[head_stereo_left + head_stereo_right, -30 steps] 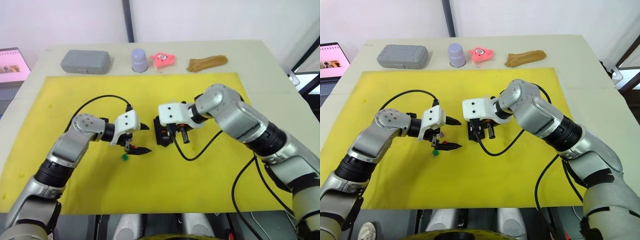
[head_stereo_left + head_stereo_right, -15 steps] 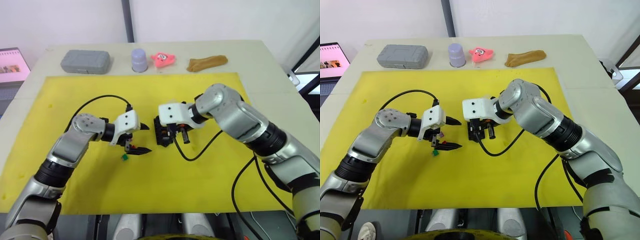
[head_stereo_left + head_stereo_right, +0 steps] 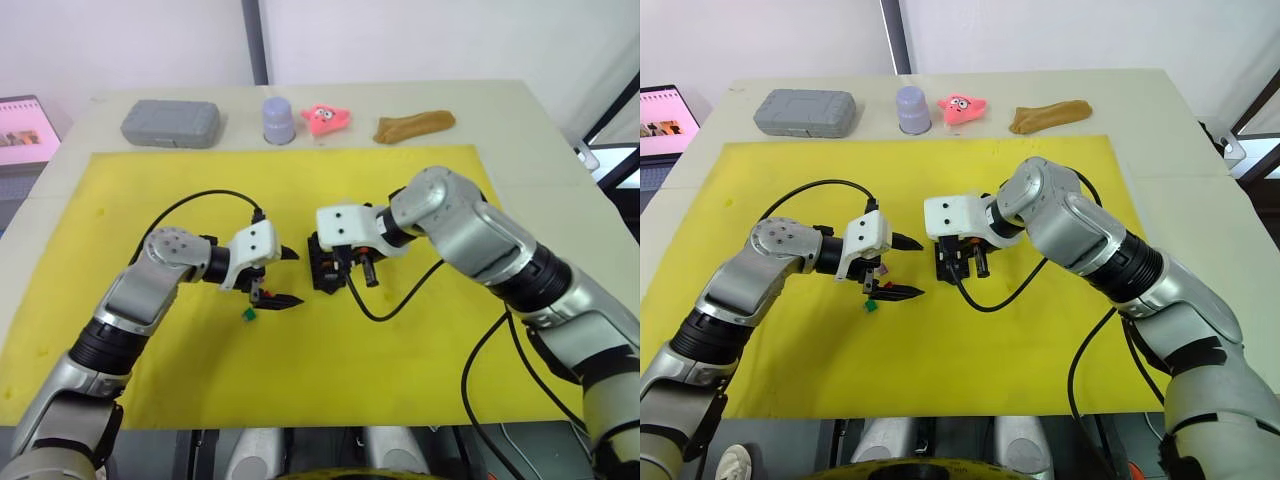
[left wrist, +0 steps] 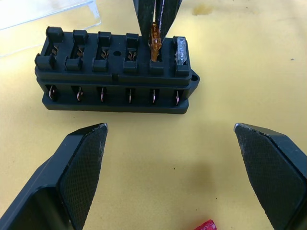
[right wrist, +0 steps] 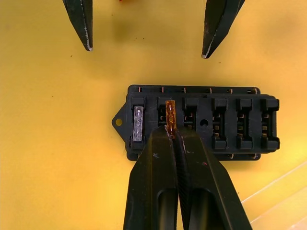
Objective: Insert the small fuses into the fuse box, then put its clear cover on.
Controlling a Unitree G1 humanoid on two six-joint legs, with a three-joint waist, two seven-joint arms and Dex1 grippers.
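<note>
Pinched tight in right gripper (image 5: 173,135) jaws: amber fuse (image 5: 170,114), sitting in fuse box (image 5: 201,122) slot beside grey fuse (image 5: 138,123). Facing them, left gripper (image 4: 175,158) jaws spread wide, holding nothing. Clear cover (image 4: 43,14) behind box.

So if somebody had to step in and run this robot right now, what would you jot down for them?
Right gripper: shut on the amber fuse, which stands in the fuse box's second slot.
Left gripper: open, empty, facing the box.
Done: grey fuse seated in the end slot.
Left: four slots are empty. A red fuse and a green fuse lie on the yellow mat near the left gripper. The clear cover lies beside the box, not yet on.
</note>
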